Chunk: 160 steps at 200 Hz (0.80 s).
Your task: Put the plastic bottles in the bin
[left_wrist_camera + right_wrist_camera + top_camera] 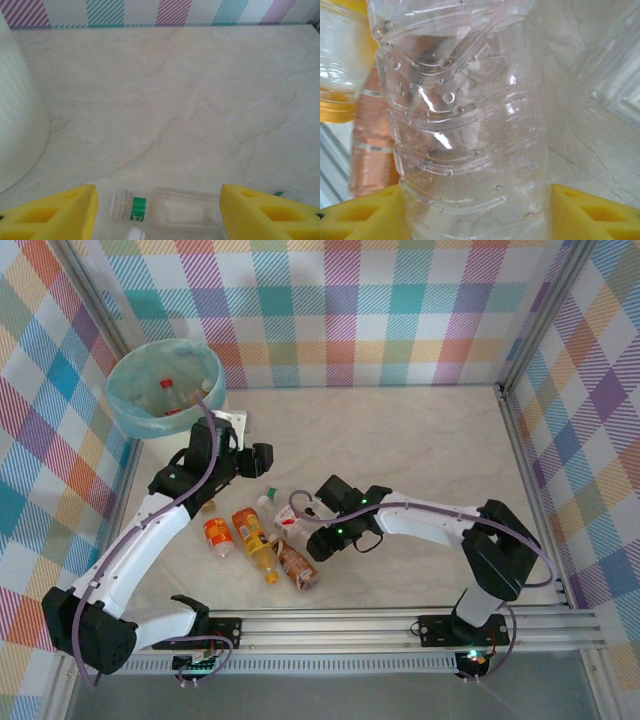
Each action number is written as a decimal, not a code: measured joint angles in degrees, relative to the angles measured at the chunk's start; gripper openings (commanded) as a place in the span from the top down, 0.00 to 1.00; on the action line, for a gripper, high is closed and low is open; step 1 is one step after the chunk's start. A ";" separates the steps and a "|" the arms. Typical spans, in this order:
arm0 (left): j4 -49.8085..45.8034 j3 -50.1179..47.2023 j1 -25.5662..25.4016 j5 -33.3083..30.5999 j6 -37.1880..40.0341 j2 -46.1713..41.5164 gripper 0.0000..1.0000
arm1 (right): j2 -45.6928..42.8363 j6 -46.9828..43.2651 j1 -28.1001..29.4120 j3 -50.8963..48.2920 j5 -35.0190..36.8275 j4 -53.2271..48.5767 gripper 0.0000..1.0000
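The white bin (160,390) with its blue-green liner stands at the back left and holds a few bottles. Several more plastic bottles lie in a cluster in front of the arms: an orange-labelled one (217,535), a yellow one (256,536), a brown one (298,568) and a clear one with a green neck band (270,497). My left gripper (260,460) hangs open above that clear bottle (175,210), its yellow fingers (55,215) apart on either side. My right gripper (315,518) is open, straddling a clear ribbed bottle (470,130) that spans the gap.
The bin's white wall (15,120) rises at the left of the left wrist view. Checked walls enclose the table on three sides. A metal rail (400,625) runs along the near edge. Bare marble tabletop (400,440) lies behind and to the right of the bottles.
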 measured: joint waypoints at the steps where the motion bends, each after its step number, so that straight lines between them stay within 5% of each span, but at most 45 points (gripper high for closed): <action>1: 0.00 0.13 0.00 -0.02 -0.02 0.04 0.34 | -0.11 0.00 0.00 -0.02 0.02 0.00 0.36; 160: 0.04 12.39 0.00 5.42 -15.39 -2.95 0.27 | -18.64 -2.60 0.15 -1.92 6.14 10.01 0.38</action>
